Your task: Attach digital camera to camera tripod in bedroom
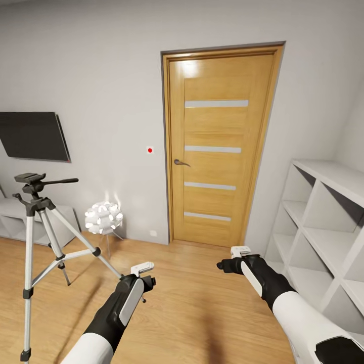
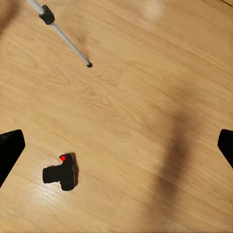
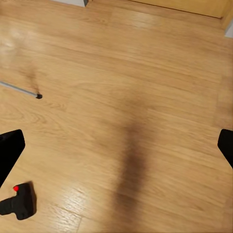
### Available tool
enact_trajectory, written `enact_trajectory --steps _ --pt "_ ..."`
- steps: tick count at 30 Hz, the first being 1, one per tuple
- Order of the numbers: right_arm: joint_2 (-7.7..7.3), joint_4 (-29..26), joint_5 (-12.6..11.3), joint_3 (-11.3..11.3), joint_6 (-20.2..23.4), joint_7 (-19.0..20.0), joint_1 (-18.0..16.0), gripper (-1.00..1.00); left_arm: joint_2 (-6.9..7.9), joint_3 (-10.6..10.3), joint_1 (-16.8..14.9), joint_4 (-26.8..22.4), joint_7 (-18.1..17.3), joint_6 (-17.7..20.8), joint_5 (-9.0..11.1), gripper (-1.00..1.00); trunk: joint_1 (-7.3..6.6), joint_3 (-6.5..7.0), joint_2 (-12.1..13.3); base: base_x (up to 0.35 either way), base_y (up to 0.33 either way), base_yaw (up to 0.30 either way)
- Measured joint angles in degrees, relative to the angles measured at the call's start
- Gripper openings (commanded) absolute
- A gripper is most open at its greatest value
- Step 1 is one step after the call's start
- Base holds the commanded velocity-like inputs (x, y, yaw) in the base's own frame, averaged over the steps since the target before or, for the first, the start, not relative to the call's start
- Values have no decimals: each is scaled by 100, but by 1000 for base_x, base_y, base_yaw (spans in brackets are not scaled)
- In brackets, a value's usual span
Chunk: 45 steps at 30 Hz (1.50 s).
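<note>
The digital camera (image 2: 60,173), small and black with a red dot, lies on the wood floor under my left gripper (image 2: 116,148), apart from it. My left gripper's dark fingers (image 2: 9,151) stand wide apart, so it is open and holds nothing. The right wrist view has the camera (image 3: 18,201) near one finger (image 3: 9,151) of my right gripper (image 3: 116,148), which is open too. The camera tripod (image 1: 31,189) stands upright at the left, its black head bare. One silver leg (image 2: 63,34) ends in a black foot (image 2: 89,64) beyond the camera. Both grippers, left (image 1: 145,280) and right (image 1: 227,264), hover over the floor.
A wooden door (image 1: 220,146) is shut straight ahead. White open shelves (image 1: 323,222) line the right wall. A glowing white ball lamp (image 1: 103,217) stands by the wall behind the tripod. A dark screen (image 1: 33,136) hangs over a low white unit (image 1: 15,217) at the left.
</note>
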Motion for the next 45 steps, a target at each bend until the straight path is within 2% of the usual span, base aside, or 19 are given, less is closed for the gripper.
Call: enact_trajectory --steps 3,11,16,45 --pt "0 0 7 0 -17 0 0 100 -1 0 0 -11 12 0 -3 100 66 -54 -121 0 0 0" --pt "0 -5 13 7 -143 -51 0 100 -3 5 0 -99 782 -2 3 100 242 -198 -442 0 0 0" --pt "0 -2 1 2 -156 -23 0 100 -3 5 1 -104 1035 -5 10 100 352 -288 -643 0 0 0" --pt "0 9 -3 4 -164 1 -1 100 6 0 2 -68 1072 -15 17 100 990 -810 -1808 0 0 0"
